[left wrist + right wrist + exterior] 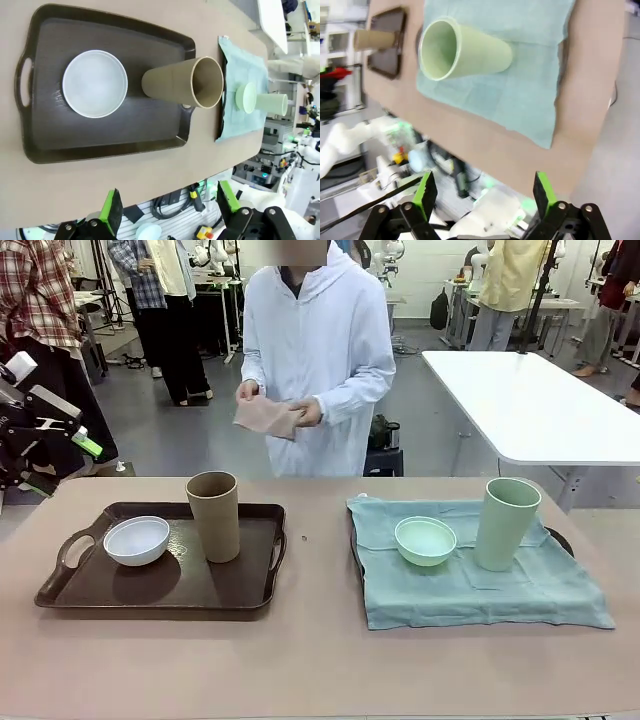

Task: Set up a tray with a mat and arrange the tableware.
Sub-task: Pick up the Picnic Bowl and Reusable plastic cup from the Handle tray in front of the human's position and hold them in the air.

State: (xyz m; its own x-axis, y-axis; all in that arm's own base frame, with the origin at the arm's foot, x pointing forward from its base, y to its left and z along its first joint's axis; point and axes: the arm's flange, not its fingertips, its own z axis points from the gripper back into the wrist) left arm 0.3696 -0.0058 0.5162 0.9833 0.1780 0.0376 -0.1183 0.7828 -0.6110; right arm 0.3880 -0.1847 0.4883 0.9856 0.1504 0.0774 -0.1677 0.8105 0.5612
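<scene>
Both of mine are idle. My left gripper (169,196) hangs off to the left of the brown tray (160,585), fingers spread wide with nothing between them. My right gripper (484,182) is spread and empty too, well off to the right of that tray.

On the brown tray, the white bowl (137,540) sits in its left half. The brown tumbler (214,517) stands upright just right of the bowl, and both are on bare tray with no mat under them.

Well to the right of the brown tray, apart from it on the desk (320,660), a teal mat (480,590) drapes over a second tray (561,540), of which only a dark edge shows. The mint bowl (425,540) and pale green tumbler (507,523) stand on that mat, so that side looks finished to me.

Beyond the brown tray's far edge, the person holds a pinkish cloth (267,417) in both hands. I take that for the missing mat, so the step in hand is matting the brown tray.

Next, as I judge it, the bowl and tumbler must come off so the cloth can lie flat. That means an upright grip on the tall tumbler, which could tip.

Writing? No brand, label or print that I can read on any piece.
</scene>
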